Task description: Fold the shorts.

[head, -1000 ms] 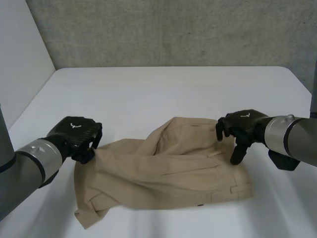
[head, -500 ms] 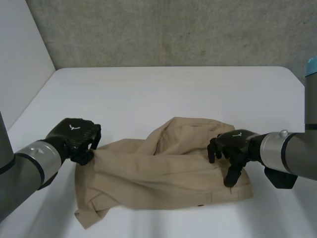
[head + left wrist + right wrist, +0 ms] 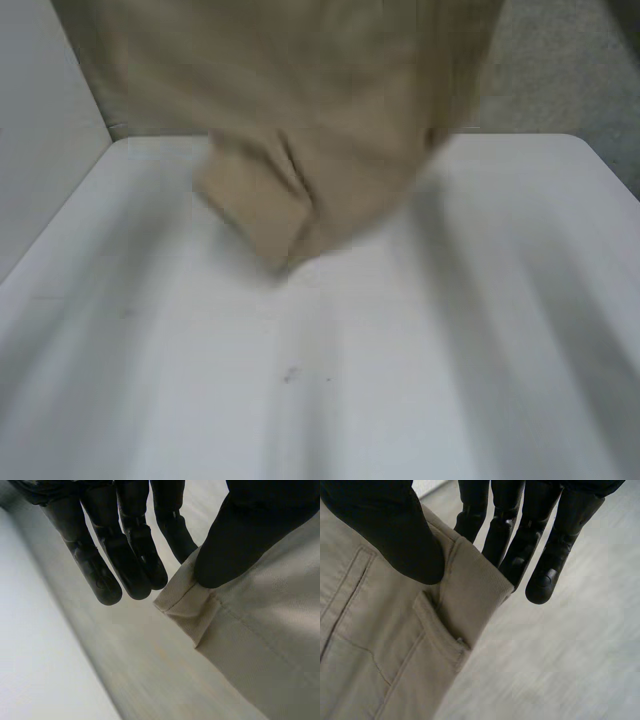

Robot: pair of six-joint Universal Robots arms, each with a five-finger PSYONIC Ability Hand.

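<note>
The beige shorts (image 3: 300, 120) hang in the air close in front of the head camera, lifted off the white table (image 3: 400, 350), their lowest fold dangling above its far half. In the left wrist view my left hand (image 3: 125, 555) pinches a hemmed corner of the shorts (image 3: 260, 645) between its thumb and fingers. My right hand (image 3: 395, 530) pinches the waistband edge of the shorts (image 3: 380, 655) beside a belt loop, thumb on the outside, fingers behind the cloth.
A grey wall (image 3: 560, 70) rises behind the table, and a pale side wall (image 3: 40, 120) stands to the left. Small dark specks (image 3: 290, 375) mark the tabletop near its middle.
The shorts lay crumpled on the table and now hang lifted before the camera. My right hand has closed on the waistband. Both arms have risen out of the head view.
</note>
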